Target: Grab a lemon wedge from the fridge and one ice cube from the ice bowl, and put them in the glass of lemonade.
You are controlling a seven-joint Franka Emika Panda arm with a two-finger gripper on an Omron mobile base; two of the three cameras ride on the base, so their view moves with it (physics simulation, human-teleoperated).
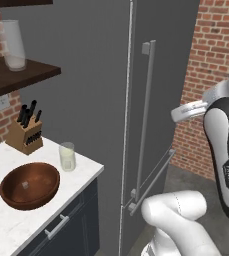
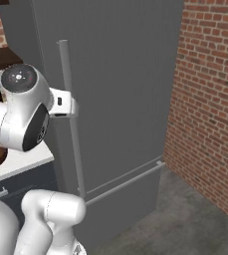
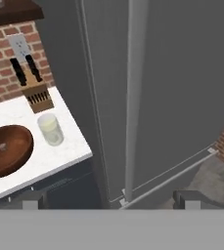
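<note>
The fridge (image 1: 86, 100) (image 2: 120, 99) (image 3: 182, 97) stands shut, so the lemon wedge is hidden. My gripper (image 3: 111, 201) is open and empty. It hovers in front of the long vertical door handle (image 1: 147, 115) (image 2: 70, 144) (image 3: 133, 97), apart from it. On the white counter to the left sits the ice bowl (image 1: 31, 204) (image 3: 26, 146) with one small ice cube (image 1: 25, 185) (image 3: 3, 145) showing inside. The glass of lemonade (image 1: 67, 156) (image 3: 51, 129) stands upright just right of the bowl, near the counter's corner.
A knife block (image 1: 25, 134) (image 3: 35, 93) stands against the brick wall behind the bowl. A tall clear vase (image 1: 13, 45) rests on a dark shelf above. A horizontal drawer handle (image 1: 153, 177) (image 2: 125, 182) crosses the fridge low down. A brick wall (image 2: 210, 99) bounds the right side.
</note>
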